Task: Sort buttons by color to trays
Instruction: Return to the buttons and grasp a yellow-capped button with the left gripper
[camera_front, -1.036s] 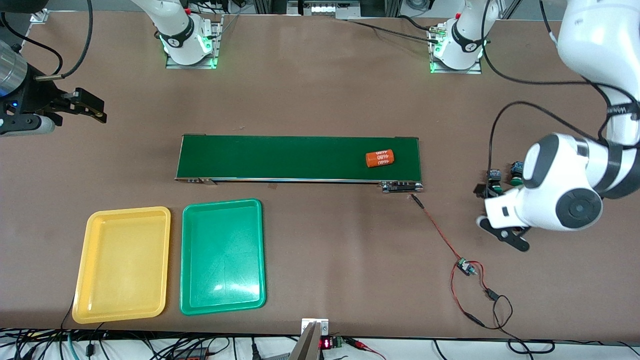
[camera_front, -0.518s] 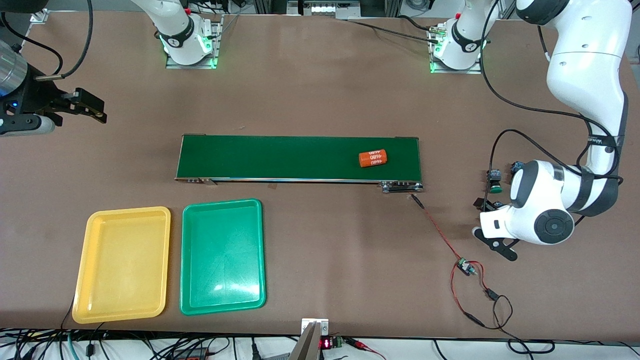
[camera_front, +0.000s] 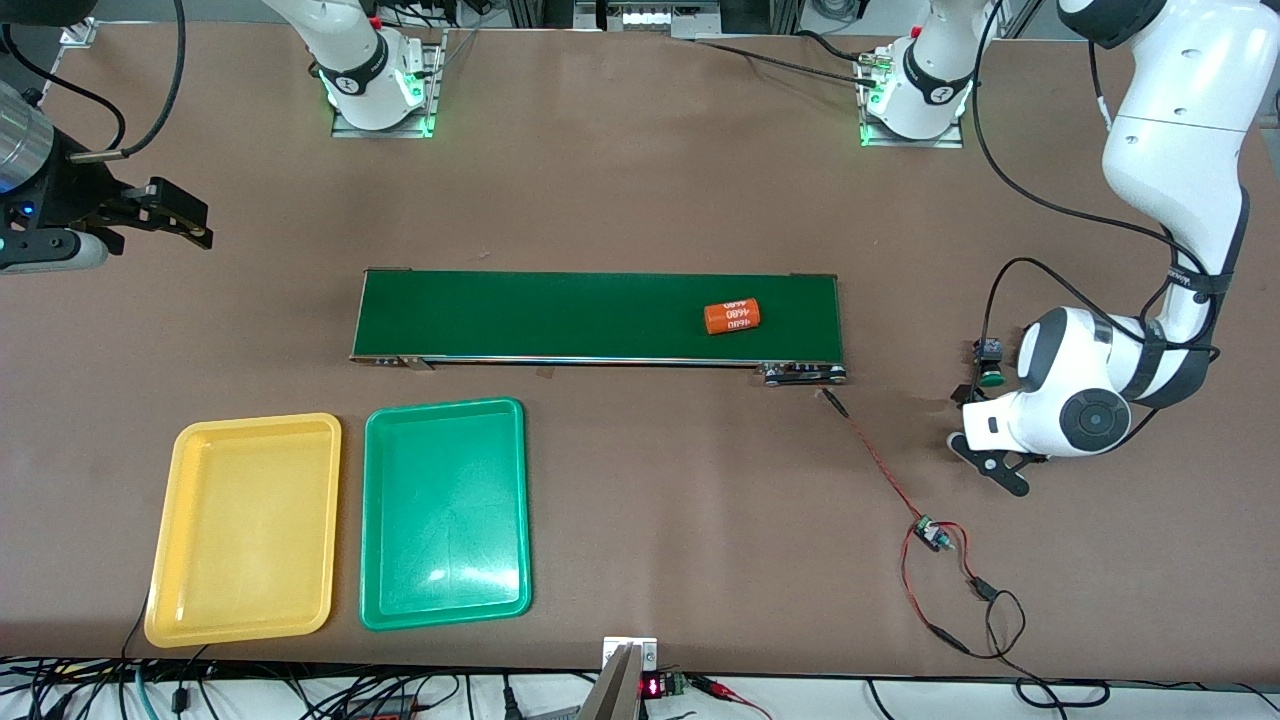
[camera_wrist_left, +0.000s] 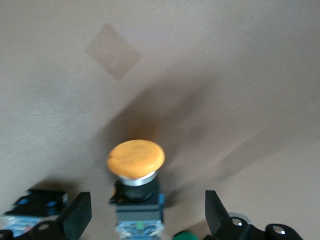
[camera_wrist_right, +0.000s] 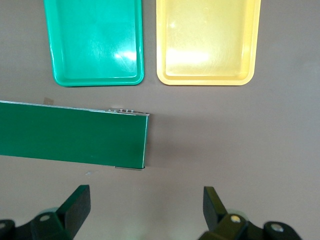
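Two trays (camera_front: 245, 528) side by side nearer the camera than the belt (camera_front: 560, 315), cylinder (camera_front: 731, 316) on belt.

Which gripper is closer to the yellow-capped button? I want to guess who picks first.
Left. The left gripper hangs open right over the yellow-capped button, its fingers on either side of it. The right gripper waits open at the right arm's end of the table, away from the buttons.

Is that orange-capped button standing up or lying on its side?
Lying on its side. In the left wrist view the yellow-orange button lies on its side, between the open left tool's fingers, untouched.
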